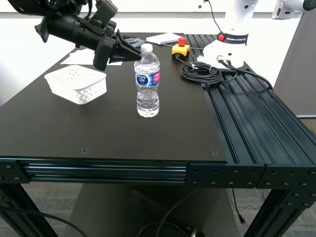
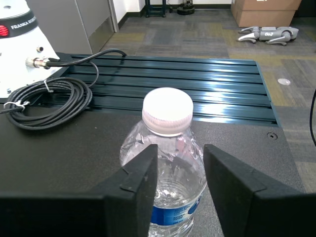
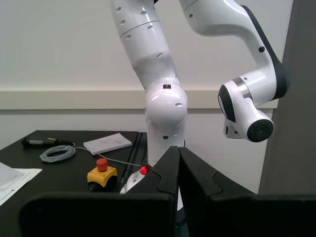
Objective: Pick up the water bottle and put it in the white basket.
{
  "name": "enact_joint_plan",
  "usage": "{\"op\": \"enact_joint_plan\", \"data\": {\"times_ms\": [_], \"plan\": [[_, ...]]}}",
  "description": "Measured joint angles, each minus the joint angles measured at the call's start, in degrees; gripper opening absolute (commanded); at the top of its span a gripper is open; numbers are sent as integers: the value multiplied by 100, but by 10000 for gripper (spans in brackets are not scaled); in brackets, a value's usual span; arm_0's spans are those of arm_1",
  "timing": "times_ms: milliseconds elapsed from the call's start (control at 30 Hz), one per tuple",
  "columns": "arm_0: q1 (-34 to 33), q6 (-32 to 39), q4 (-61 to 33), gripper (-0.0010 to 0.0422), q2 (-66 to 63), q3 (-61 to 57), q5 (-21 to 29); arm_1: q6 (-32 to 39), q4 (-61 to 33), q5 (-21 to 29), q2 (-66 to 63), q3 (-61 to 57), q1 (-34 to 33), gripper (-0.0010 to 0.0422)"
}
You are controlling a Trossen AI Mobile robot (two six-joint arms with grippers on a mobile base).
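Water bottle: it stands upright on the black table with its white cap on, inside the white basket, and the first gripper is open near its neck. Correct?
Not quite. The exterior view shows the water bottle standing on the table beside the white basket, apart from it, not inside. The rest holds: cap on, my first gripper open around its neck.

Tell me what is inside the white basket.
Nothing shows inside the white basket: the exterior view shows only its perforated floor and far wall. Its near wall hides a strip of floor. The water bottle stands upright outside it, with my first gripper open near its neck.
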Motion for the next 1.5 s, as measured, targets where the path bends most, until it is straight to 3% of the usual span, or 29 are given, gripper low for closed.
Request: {"op": "enact_joint_plan", "data": {"times_ms": [267,433,867,1000,1067,1133,1300,1500], "plan": [[-2,0,-11,1,0,0,0,2,234,-415,297,13,-168,270],[0,0,-11,1,0,0,0,-474,748,-564,304,61,-186,275],[0,0,-11,1,0,0,0,-767,767,-767,304,348,-380,181],[2,2,-11,1,0,0,0,-748,675,-791,304,319,-442,82],[-2,2,-11,1,0,0,-2,-739,673,-791,302,302,-442,-6],[-2,2,-11,1,0,0,0,-702,682,-879,302,302,-442,9],[0,2,-11,1,0,0,-2,-627,697,-1220,286,317,-365,-2],[2,2,-11,1,0,0,0,-990,610,-1381,55,828,295,-1]]}}
